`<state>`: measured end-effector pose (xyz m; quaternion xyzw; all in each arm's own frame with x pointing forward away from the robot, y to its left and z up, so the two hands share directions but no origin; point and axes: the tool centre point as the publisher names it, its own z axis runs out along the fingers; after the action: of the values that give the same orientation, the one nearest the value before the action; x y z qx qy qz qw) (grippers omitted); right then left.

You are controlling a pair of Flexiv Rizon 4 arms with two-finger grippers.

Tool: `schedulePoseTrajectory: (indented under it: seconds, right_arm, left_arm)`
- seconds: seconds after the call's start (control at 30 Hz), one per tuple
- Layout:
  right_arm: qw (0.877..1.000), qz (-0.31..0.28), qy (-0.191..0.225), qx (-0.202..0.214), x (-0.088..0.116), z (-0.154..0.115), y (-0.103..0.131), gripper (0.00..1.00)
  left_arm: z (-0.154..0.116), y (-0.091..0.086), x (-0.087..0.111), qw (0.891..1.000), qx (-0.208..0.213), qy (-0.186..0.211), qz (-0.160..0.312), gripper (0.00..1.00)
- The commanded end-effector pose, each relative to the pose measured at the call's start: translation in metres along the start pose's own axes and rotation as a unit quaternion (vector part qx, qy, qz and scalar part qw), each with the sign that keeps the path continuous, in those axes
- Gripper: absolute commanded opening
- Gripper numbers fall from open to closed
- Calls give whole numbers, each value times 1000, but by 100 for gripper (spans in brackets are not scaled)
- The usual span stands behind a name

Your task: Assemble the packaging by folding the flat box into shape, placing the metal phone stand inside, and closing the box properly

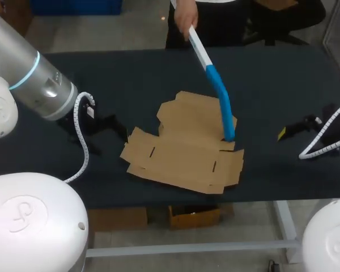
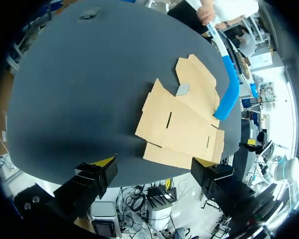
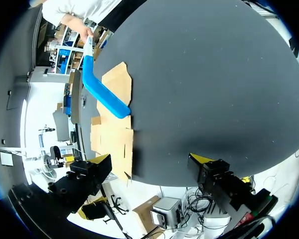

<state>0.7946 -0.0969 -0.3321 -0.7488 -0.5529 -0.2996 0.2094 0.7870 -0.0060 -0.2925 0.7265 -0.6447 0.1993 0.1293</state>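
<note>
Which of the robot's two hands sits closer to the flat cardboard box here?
The left hand: in the head view it sits just off the flat box's left edge, while the right hand stands well clear of its right edge.

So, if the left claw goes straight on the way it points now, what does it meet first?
Probably the flat cardboard box, at its near edge: nothing lies between it and the left claw. Depth is unclear, though.

flat box (image 1: 184, 150) at centre of table (image 1: 272, 79), left gripper (image 1: 122, 131) just left, right gripper (image 1: 283, 133) well right, person's stick (image 1: 221, 96) on box's right rear.
</note>
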Motion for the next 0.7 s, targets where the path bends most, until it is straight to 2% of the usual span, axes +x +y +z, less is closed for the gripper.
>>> schedulePoseTrajectory:
  seconds: [0.03,0.7]
  right_arm:
    - [1000,-1,7,1,-2,-3,0,100]
    - [1000,-1,7,1,-2,-3,0,100]
  left_arm:
    - [0,1,0,1000,0,-2,0,100]
    - [0,-2,-2,1000,-1,1,-1,100]
